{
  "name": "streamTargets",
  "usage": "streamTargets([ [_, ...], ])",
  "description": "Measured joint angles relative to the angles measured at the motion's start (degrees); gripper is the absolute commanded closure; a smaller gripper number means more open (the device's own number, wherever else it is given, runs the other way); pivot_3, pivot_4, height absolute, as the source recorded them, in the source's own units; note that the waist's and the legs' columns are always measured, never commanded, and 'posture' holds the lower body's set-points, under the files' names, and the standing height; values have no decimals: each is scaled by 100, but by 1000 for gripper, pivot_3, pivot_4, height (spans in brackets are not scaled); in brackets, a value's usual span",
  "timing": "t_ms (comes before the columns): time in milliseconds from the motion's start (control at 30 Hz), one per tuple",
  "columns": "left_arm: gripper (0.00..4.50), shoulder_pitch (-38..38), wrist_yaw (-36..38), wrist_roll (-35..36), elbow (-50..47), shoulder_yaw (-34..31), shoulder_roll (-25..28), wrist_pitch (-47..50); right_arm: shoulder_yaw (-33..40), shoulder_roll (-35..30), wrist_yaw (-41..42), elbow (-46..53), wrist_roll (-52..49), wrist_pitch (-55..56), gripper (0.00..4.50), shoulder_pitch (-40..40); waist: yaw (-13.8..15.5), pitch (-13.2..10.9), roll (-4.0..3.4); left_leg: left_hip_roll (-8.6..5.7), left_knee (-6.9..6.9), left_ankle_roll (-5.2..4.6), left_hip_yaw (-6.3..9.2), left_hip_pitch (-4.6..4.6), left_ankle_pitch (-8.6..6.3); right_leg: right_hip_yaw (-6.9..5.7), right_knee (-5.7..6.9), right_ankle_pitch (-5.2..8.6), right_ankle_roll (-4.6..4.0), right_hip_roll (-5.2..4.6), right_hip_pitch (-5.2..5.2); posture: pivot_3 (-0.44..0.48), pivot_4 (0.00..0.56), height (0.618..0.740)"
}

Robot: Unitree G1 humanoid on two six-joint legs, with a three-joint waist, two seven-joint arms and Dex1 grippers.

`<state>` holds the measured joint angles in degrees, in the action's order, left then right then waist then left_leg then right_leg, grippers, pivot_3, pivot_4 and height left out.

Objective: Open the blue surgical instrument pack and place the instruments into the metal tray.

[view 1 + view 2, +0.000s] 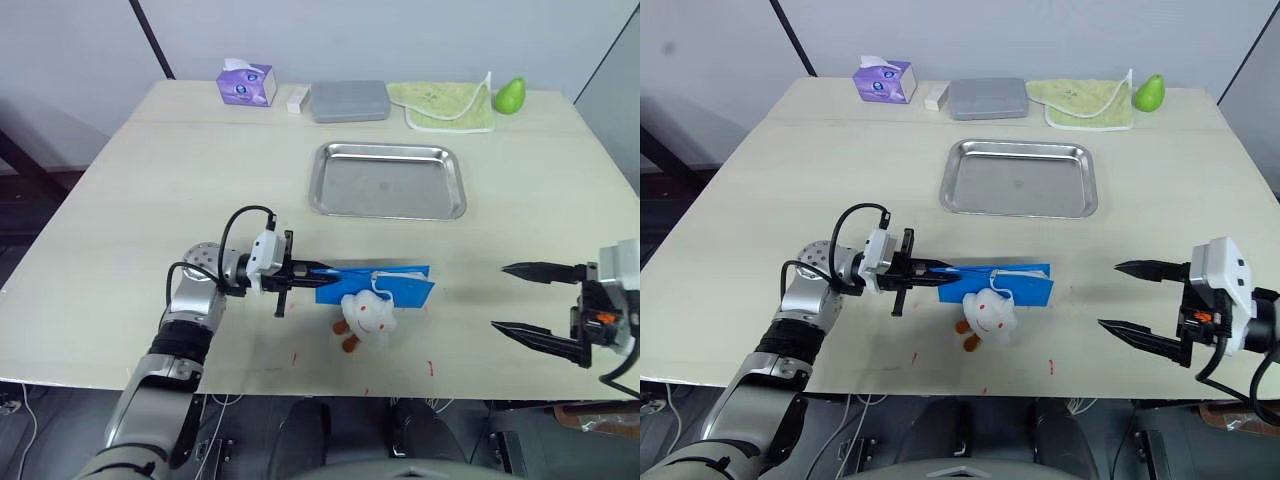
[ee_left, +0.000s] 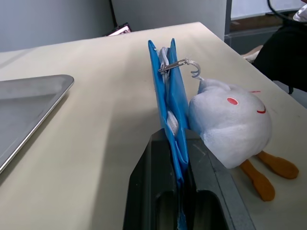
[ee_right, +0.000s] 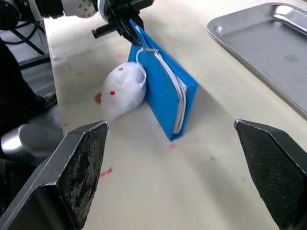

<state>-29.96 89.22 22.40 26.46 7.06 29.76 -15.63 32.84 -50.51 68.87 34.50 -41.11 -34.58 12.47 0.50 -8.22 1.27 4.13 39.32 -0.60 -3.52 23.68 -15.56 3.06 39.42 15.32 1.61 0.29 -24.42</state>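
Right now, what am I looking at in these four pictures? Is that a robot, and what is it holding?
Yes, it is a robot with two arms. Two pictures come from cameras in its head, looking down at a table. The other two come from small cameras on its wrists, so you look along its black fingers.

Each arm ends in a pinching tool. The left tool is shut on the end of the blue surgical instrument pack, holding it on its edge. A small white plush toy with orange feet hangs from the pack's zip. The right tool is open and holds nothing.

Farther back lies the metal tray, with nothing in it. Behind it are a purple tissue box, a grey case, a green cloth and a green pear.
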Motion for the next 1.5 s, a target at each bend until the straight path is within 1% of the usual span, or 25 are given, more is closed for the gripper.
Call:
streamTargets([
  [100, 4500, 44, 3, 23, -17, 5, 32, -1, 773, -74, 447, -336, 22, 208, 59, 544, 14, 0, 0, 0, 0, 0, 7, -8, 0, -6, -16, 0, 0, 0, 19, 0, 150, 736],
  [233, 4500, 86, 4, 23, -17, 6, 55, 0, 857, -74, 494, -367, 21, 369, 59, 617, -23, -1, 0, 1, -28, 0, 6, -72, -1, -5, -40, 2, -1, 3, 84, 0, 150, 736],
  [367, 4500, 93, 5, 27, -27, 8, 55, 1, 746, -56, 405, -350, 20, 433, 59, 586, -27, -1, 0, 1, -33, 0, 5, -79, -1, -4, -47, 1, -1, 2, 93, 0, 150, 736],
  [500, 4500, 111, 7, 39, -49, 0, 97, 7, -461, 260, -143, -363, 238, 607, 59, -96, -78, -1, -2, 3, -34, 0, 5, -80, -1, -4, -47, 1, -1, 4, 93, 0, 150, 736],
  [533, 4500, 111, 7, 39, -49, 0, 97, 7, -507, 266, -161, -366, 248, 609, 59, -120, -78, -1, -2, 3, -34, 0, 5, -79, -1, -4, -48, 1, -2, 3, 93, 0, 150, 736],
  [567, 4500, 120, 9, 42, -58, -6, 112, 10, -938, 383, -316, -453, 394, 662, 59, -442, -85, -1, 2, 3, -34, 0, 6, -79, -1, -5, -49, 1, -2, 4, 93, 0, 150, 736],
  [700, 4500, 104, 14, 41, -79, 14, 125, 23, -2252, 993, -569, -1167, 926, 978, 59, -1440, -106, -4, -3, 3, -34, 0, 4, -78, -1, -4, -48, 1, -2, 4, 91, 0, 150, 736],
  [767, 4500, 99, 14, 41, -86, 20, 114, 23, -2642, 1140, -571, -1471, 1104, 1130, 59, -1727, -84, -5, -4, 3, -34, 0, 5, -73, -1, -7, -52, 1, -2, 3, 90, 0, 150, 736],
  [867, 4500, 96, 16, 39, -85, 20, 120, 23, -2886, 1263, -547, -1748, 1237, 1321, 59, -1913, -89, -5, -4, 3, -34, 0, 2, -74, -1, -5, -51, 1, -2, 2, 90, 0, 150, 736],
  [900, 4500, 97, 16, 38, -84, 17, 128, 23, -3068, 1368, -541, -1934, 1335, 1431, 59, -2024, -94, -5, -5, 3, -34, 0, 1, -75, -1, -4, -50, 1, -2, 2, 89, 0, 150, 736],
  [1033, 4500, 99, 16, 38, -86, 15, 126, 23, -3324, 1584, -542, -2199, 1412, 1552, 59, -2211, -96, -6, -7, 3, -34, 0, -1, -76, -1, -2, -49, 0, -2, 2, 89, 0, 150, 736],
  [1133, 4500, 99, 16, 39, -86, 17, 122, 22, -3426, 1665, -547, -2242, 1412, 1628, 59, -2363, -93, -6, -7, 4, -34, 0, 0, -75, -1, -3, -49, 1, -2, 2, 89, 0, 150, 736],
  [1500, 4500, 103, 16, 39, -93, 18, 122, 22, -3635, 1874, -555, -2603, 1548, 1795, 59, -2541, -91, -6, -7, 4, -34, 0, -1, -76, -1, -3, -48, 0, -2, 2, 89, 0, 150, 736],
])
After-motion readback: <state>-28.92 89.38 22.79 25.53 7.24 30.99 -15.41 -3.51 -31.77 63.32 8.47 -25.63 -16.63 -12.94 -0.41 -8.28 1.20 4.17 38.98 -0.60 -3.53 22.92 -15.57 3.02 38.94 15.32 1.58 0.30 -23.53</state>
